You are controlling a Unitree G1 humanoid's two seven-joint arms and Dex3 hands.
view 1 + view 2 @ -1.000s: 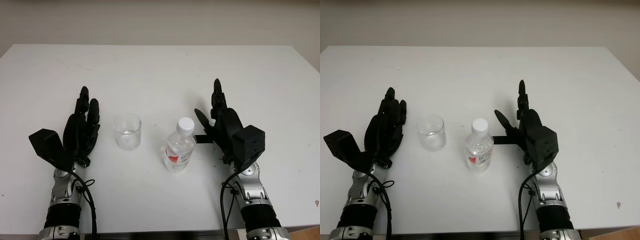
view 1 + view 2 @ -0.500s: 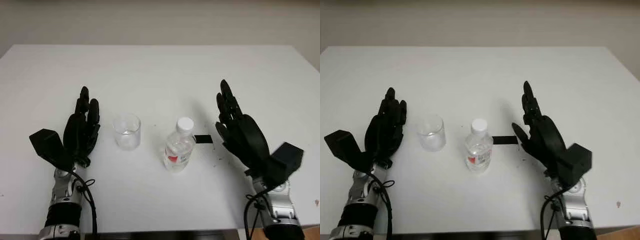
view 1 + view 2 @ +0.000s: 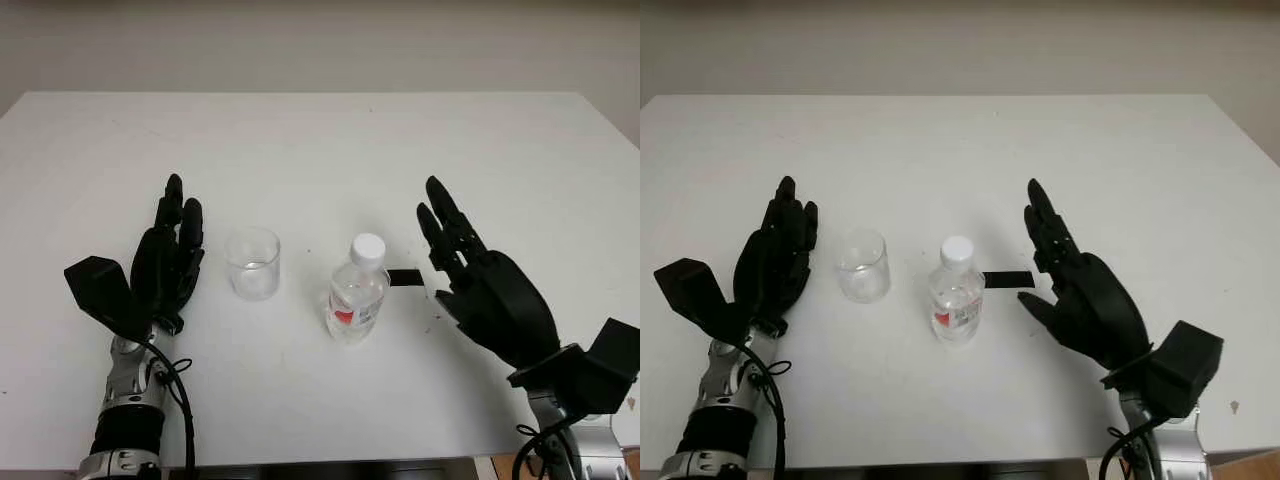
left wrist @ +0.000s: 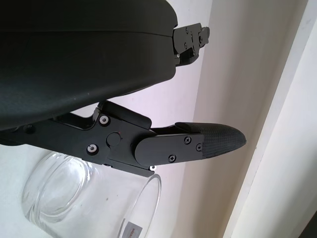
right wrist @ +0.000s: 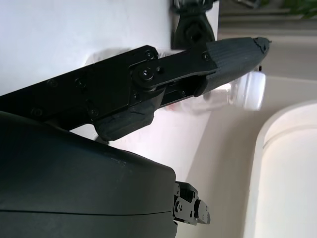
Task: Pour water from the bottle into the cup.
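A small clear plastic bottle (image 3: 357, 293) with a white cap and a red-marked label stands upright near the middle of the white table (image 3: 320, 150). To its left stands an empty clear cup (image 3: 254, 263), seen close up in the left wrist view as the cup (image 4: 84, 198). My right hand (image 3: 470, 270) is open, to the right of the bottle with a gap between them. The left hand (image 3: 172, 248) is open just left of the cup, not touching it.
A short black strip (image 3: 404, 277) lies on the table between the bottle and my right hand. The table's far half is bare white surface up to the wall.
My right hand has drawn back to the right, away from the bottle, and turned so its palm faces down more. The left hand, cup and bottle stay put.
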